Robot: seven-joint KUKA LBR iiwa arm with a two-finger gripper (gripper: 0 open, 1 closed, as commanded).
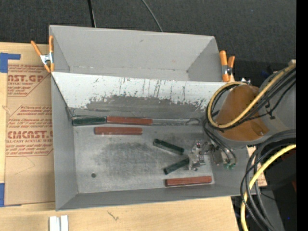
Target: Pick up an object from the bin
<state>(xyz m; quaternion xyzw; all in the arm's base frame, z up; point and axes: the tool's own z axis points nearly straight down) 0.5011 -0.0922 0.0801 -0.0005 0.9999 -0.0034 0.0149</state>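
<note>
Camera view, hand (196, 160) at bin's (65, 143) right, lower dark green stick (176, 166) just left of it, opening unclear

bin (65, 153) grey, 12 o'clock wall streaked dark; two red-brown bars at 10 o'clock; third red-brown bar (188, 180) at 5; far stick (89, 121) at 10, upper stick (168, 146) and lower stick (176, 166) at 4, all dark green; my gripper (196, 163) silvery; my wrist cover (240, 117) orange; my cables (269, 90) yellow, black

"CAST ACRYLIC" in red, on cardboard (26, 177)
</note>
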